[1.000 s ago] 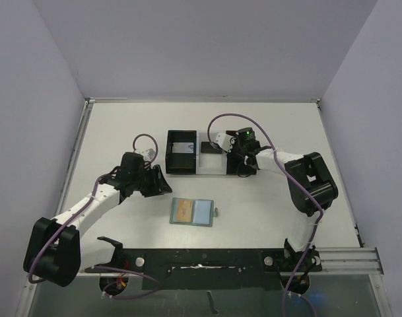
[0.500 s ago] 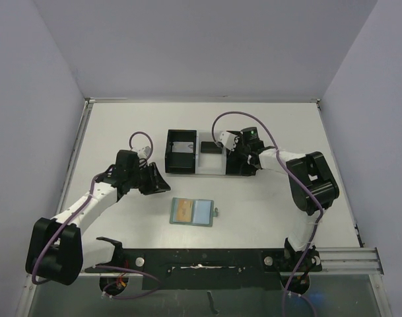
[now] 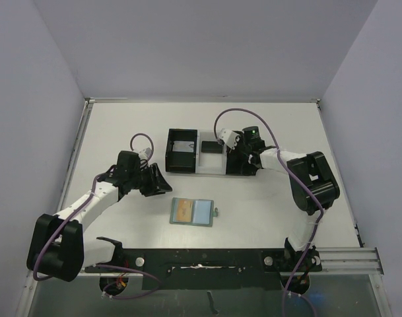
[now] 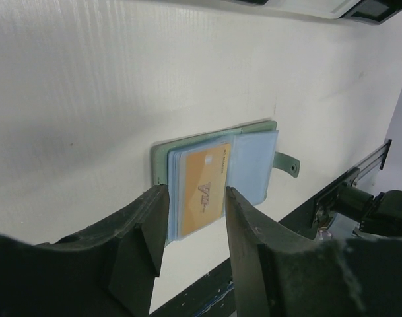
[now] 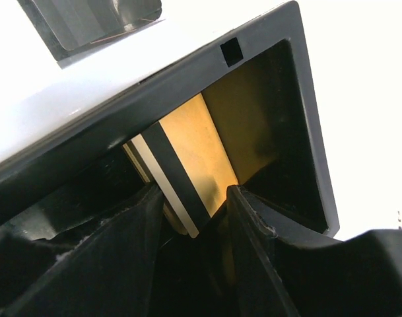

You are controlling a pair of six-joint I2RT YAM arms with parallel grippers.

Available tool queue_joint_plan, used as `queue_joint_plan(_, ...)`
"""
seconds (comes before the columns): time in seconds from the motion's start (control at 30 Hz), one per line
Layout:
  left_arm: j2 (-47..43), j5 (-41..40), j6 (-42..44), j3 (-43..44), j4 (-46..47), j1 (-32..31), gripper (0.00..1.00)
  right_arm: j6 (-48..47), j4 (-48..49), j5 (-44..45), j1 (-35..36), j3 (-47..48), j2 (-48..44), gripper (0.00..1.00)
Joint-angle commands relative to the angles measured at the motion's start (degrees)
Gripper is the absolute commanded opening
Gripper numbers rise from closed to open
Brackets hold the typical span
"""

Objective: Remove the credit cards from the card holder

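Card holder (image 3: 201,212) lies open and flat on the table (image 3: 121,132), lower centre of my overhead frame. Outside is grey-green, showing as a thin rim. Inside, two pale blue pockets sit side by side. The closing tab (image 3: 216,212) sticks out from the right edge.

The left pocket holds an orange card (image 3: 183,211), face up; I cannot read its print. The right pocket shows only blue.

Centre of my right wrist frame: a gold card (image 5: 210,155) with a black stripe stands tilted inside a black-walled compartment of the tray (image 5: 300,99).
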Motion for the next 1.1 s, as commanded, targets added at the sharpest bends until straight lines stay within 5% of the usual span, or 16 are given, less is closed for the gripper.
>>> queue_joint_plan(0.0,-0.85,-0.41,-0.13,-0.09,1.18,0.28,0.42,2.4,1.66,-2.37,-0.73,0.46,-3.73,0.44)
queue_joint_plan(0.5,-2.59,-1.89,-1.19,-2.06,2.78,0.28,0.62,5.81,-3.29,-3.09,-2.52,4.14,-4.34,0.54)
queue_joint_plan(0.87,-3.26,-2.65,0.22,-1.26,0.95,0.3,0.63,8.42,-2.91,-0.18,-2.52,4.54,-5.37,0.63)
queue_joint_plan(1.07,-4.15,-4.61,-0.78,-2.12,0.55,0.34,0.64,16.69,2.22,-3.3,-2.54,2.13,-14.74,0.64)
